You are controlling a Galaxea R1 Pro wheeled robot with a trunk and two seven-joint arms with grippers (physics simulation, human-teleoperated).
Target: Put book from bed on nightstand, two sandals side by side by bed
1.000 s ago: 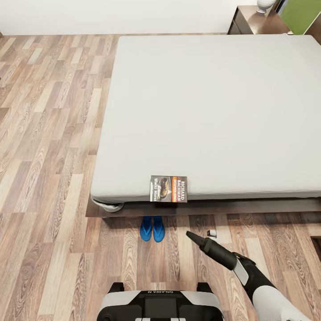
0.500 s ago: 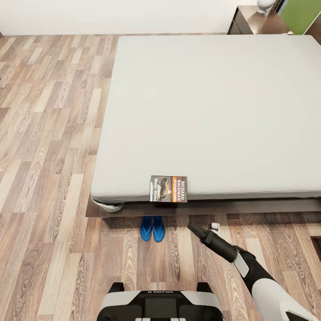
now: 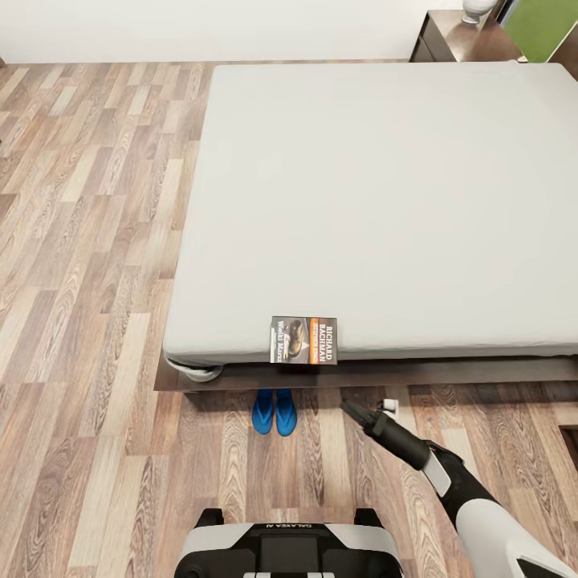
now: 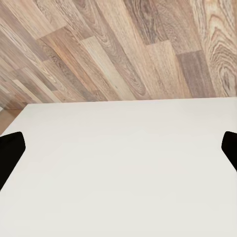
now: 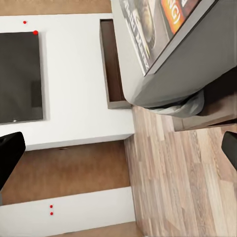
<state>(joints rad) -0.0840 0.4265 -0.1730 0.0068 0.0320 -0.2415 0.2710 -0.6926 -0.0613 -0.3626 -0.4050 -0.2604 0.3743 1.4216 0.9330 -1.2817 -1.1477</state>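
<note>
One book lies at the bed mattress's 6 o'clock edge; two sandals sit paired on the floor just below. One nightstand stands at 1 o'clock. The right gripper, at the book's 5 o'clock, holds nothing, fingers spread wide, as are the left's.

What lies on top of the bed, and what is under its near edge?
On the bed, only the book lies, at the near edge of the mattress. Below that edge, two blue sandals lie side by side on the floor; their far ends are hidden under the frame.
</note>
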